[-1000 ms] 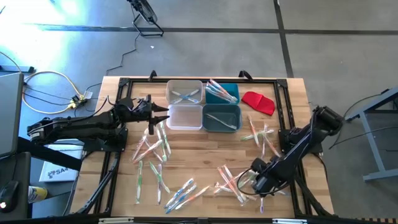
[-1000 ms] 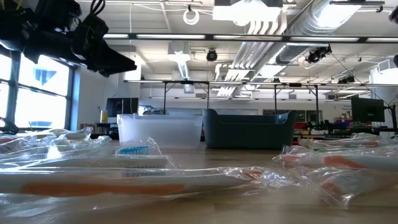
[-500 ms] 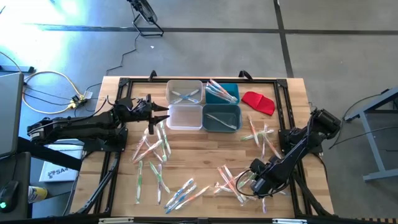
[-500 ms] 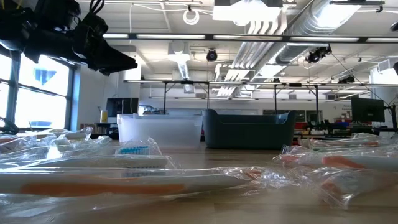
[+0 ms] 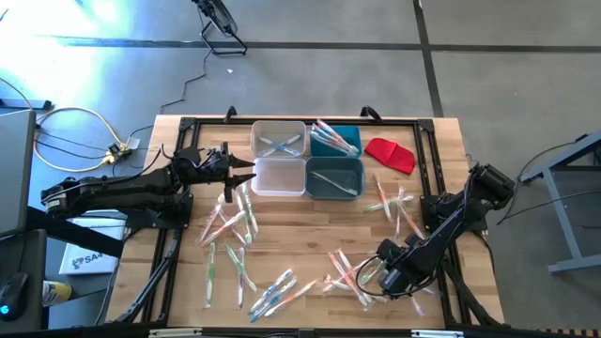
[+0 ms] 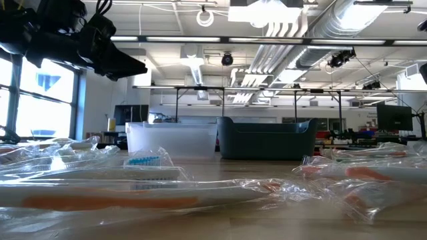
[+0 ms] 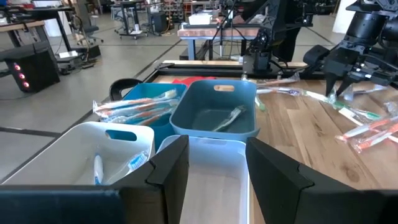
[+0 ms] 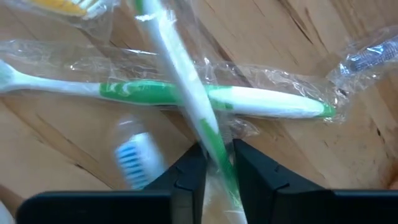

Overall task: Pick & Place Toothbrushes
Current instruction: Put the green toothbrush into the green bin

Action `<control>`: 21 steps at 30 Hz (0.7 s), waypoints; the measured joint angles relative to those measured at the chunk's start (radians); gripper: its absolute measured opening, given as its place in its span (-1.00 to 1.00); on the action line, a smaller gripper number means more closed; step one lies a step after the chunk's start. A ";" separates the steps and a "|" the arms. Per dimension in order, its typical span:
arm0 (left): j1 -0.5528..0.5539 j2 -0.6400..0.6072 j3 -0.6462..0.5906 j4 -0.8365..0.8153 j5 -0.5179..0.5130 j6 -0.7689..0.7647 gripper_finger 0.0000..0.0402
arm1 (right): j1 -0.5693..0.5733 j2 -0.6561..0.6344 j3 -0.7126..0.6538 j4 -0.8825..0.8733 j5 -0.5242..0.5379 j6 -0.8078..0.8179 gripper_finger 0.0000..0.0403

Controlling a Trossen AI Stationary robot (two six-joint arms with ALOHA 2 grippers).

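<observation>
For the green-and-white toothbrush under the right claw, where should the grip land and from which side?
Grip the green-and-white toothbrush on its straight handle, coming from above with a finger on each long side. It lies flat in crinkly wrap across another green brush, so only its narrow width fits. The right claw already straddles it there.

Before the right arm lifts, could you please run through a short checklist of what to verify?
1. Right gripper around one toothbrush: ok, its fingers flank a green-and-white toothbrush.
2. Grip fully shut: cannot tell, the fingers look nearly closed.
3. Single pick: not ok, that brush crosses another wrapped green toothbrush underneath.
4. Left gripper out of the way: ok, open and empty over the empty white bin.
5. Bins free to receive: ok, the dark teal bin holds only one brush.
6. Right gripper low at the near-right pile: ok.
</observation>
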 joint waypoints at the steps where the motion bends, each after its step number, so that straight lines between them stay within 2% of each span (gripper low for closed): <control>1: 0.000 0.000 0.000 0.000 0.000 0.000 -0.22 | 0.000 0.000 0.000 0.000 0.000 0.000 -0.70; 9: 0.000 0.000 0.000 0.000 0.000 0.000 -0.22 | 0.000 -0.015 0.000 0.002 -0.002 -0.001 -0.89; 21: 0.000 0.000 0.000 0.000 0.000 0.000 -0.22 | -0.002 -0.142 0.000 -0.019 0.105 -0.001 -0.90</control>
